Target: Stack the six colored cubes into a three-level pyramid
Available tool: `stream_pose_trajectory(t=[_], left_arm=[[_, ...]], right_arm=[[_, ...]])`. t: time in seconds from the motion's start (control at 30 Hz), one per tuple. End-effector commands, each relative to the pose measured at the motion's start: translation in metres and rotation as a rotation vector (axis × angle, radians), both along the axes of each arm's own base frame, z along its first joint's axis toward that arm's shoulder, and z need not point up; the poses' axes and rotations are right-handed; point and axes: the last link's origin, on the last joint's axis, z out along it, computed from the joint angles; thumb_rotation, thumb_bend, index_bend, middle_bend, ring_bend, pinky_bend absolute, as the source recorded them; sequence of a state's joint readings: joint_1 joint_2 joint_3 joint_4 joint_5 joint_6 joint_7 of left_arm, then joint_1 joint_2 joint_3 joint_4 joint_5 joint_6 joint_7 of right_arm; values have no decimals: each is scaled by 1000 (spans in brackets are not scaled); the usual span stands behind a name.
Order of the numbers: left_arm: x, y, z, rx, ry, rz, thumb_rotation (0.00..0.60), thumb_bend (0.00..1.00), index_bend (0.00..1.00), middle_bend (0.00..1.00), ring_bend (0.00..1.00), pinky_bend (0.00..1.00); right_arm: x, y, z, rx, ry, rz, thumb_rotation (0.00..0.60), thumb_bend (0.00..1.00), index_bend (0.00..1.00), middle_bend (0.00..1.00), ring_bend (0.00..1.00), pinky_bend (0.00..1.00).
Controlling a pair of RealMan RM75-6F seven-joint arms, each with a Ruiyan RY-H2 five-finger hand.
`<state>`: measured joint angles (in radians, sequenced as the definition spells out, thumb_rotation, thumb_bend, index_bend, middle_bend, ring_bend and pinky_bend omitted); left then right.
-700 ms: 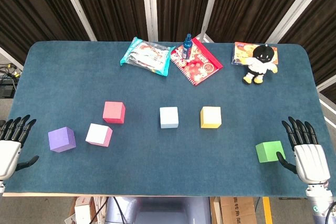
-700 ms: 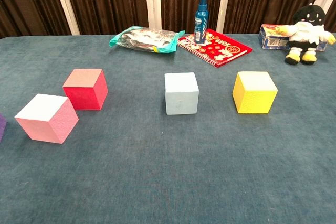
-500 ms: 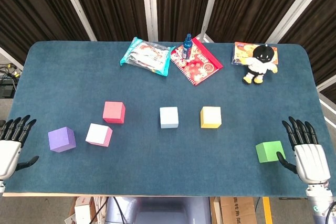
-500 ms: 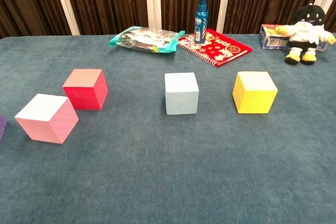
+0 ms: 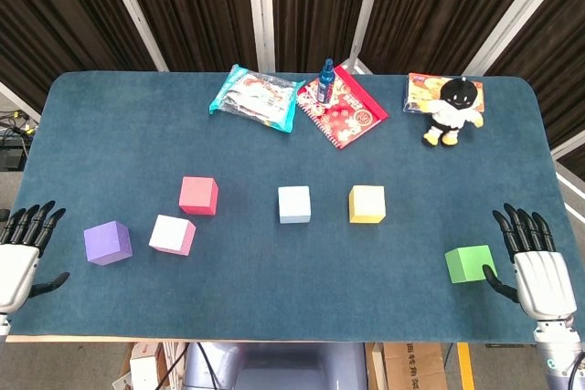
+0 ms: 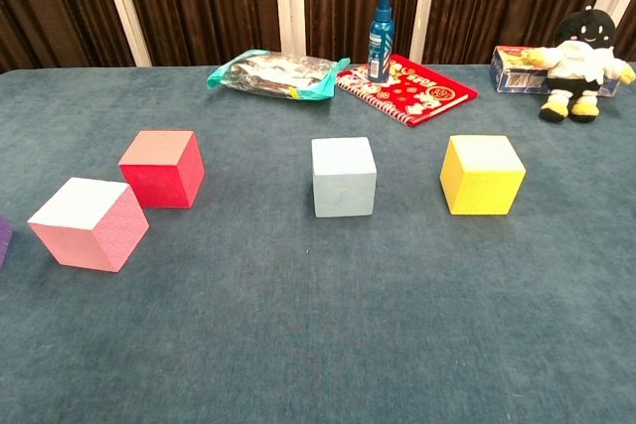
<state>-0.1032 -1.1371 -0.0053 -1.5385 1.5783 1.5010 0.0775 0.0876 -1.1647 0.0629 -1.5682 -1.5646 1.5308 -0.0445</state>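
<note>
Six cubes lie apart on the blue table: purple [image 5: 108, 242], pink [image 5: 173, 234], red [image 5: 198, 195], pale blue [image 5: 294, 205], yellow [image 5: 367, 204] and green [image 5: 469, 263]. The chest view shows the pink cube [image 6: 88, 223], red cube [image 6: 162, 168], pale blue cube [image 6: 344, 177] and yellow cube [image 6: 482, 175]. My left hand [image 5: 18, 258] is open at the near left edge, left of the purple cube. Just right of the green cube, at the near right edge, my right hand [image 5: 537, 271] is open with its thumb beside the cube. Neither hand holds anything.
Along the far side lie a teal snack bag [image 5: 255, 96], a red notebook [image 5: 343, 109] with a blue spray bottle [image 5: 326, 80] standing on it, a colourful box [image 5: 430, 90] and a black-and-white plush toy [image 5: 451, 111].
Both hands have slipped very slightly toward the near edge. The cubes have not moved.
</note>
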Motion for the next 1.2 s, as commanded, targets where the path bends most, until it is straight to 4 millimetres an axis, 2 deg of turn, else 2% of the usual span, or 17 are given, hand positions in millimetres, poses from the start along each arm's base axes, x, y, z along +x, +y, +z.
stream_pose_trajectory(t=[0.03, 0.83, 1.03, 1.2], left_arm=[[0, 0, 0, 2, -1, 2, 600, 0, 0, 0, 0, 31], [0, 3, 1, -17, 9, 27, 600, 0, 0, 0, 0, 39], [18, 14, -3, -57, 4, 8, 600, 9, 0, 66, 0, 67], [43, 32, -8, -120, -2, -14, 600, 55, 0, 117, 0, 86]], right_arm=[[0, -1, -1, 4, 3, 1, 600, 329, 0, 0, 0, 0], [1, -2, -2, 12, -11, -3, 600, 329, 0, 0, 0, 0], [2, -2, -2, 17, -24, -6, 600, 329, 0, 0, 0, 0], [4, -3, -4, 20, -28, 1, 600, 329, 0, 0, 0, 0]])
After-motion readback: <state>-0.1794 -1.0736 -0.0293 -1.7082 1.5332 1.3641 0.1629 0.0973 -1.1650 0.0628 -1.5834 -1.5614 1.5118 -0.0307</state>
